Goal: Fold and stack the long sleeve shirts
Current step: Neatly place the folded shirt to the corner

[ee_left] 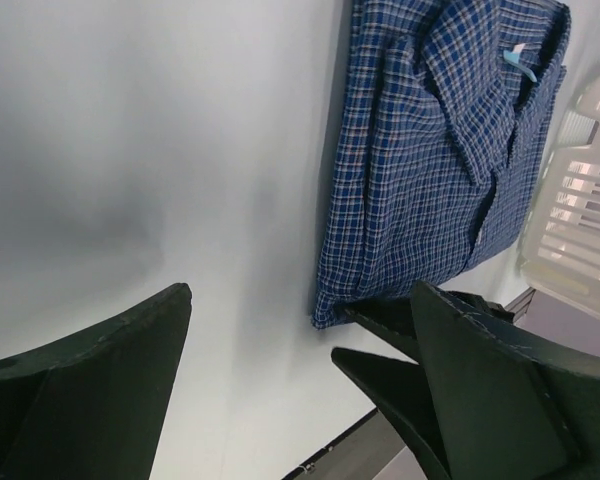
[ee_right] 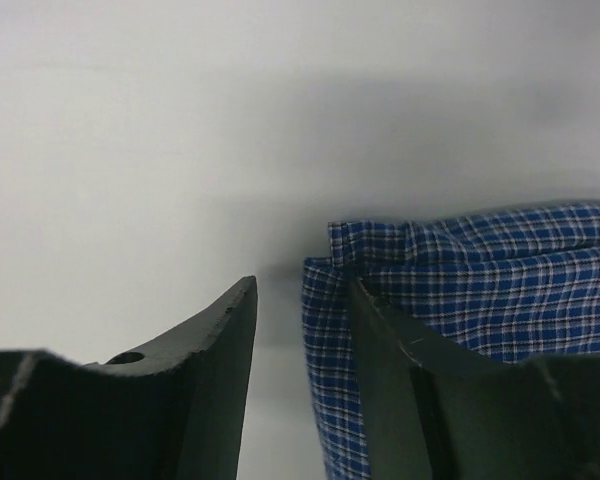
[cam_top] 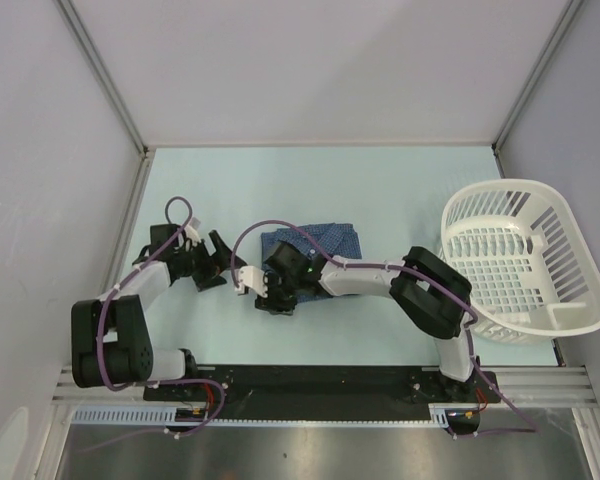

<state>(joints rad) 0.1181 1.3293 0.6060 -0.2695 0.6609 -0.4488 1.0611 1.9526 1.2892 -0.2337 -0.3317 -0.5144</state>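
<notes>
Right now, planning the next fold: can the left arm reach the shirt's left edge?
Probably yes: the open left gripper faces the shirt across bare table; the right gripper crowds only its near corner.

1. Shirt runs off frame right of and below the right gripper; its right finger hides cloth;
2. Basket, beyond the left gripper, cut off by the frame edge.

The folded shirt is lying on the table. The laundry basket is sitting well to the right of the shirt. The left gripper is hovering left of the shirt, apart from it. The right gripper is sitting at the shirt's near left corner, with one finger over the cloth.
</notes>
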